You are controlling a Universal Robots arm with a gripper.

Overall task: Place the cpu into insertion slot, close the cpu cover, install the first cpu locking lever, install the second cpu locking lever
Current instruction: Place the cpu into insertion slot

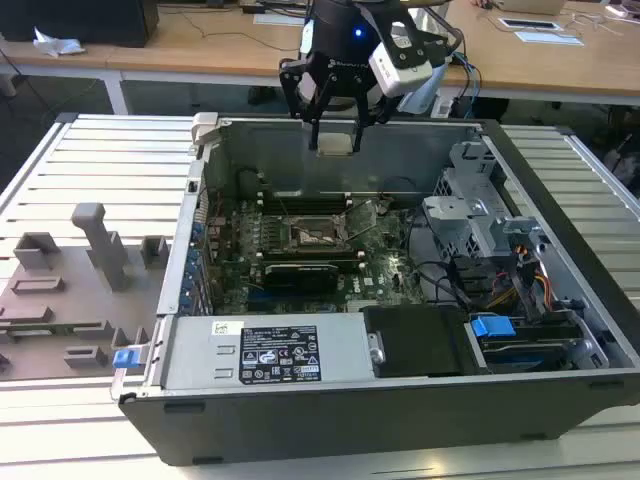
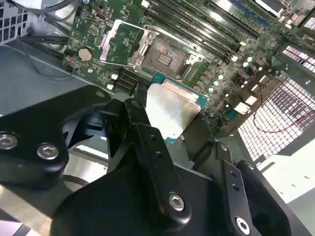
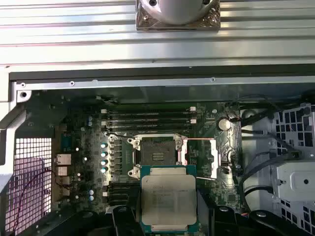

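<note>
The black gripper (image 1: 336, 140) is clamped on the flat square silver-grey cpu (image 3: 168, 201), held clear above the small silvery-rimmed square insertion slot (image 3: 157, 155). Its fingers (image 2: 147, 142) hide part of the chip's edges.

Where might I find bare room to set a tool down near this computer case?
The slatted table is bare between the grey fixtures and its far edge; inside the computer case, motherboard and cables crowd.

PC case (image 1: 330, 420) is lying open on slatted table (image 1: 100, 160), PSU (image 1: 270, 352) sitting inside. Grey fixture (image 1: 60, 290) is resting at the exterior view's left.
</note>
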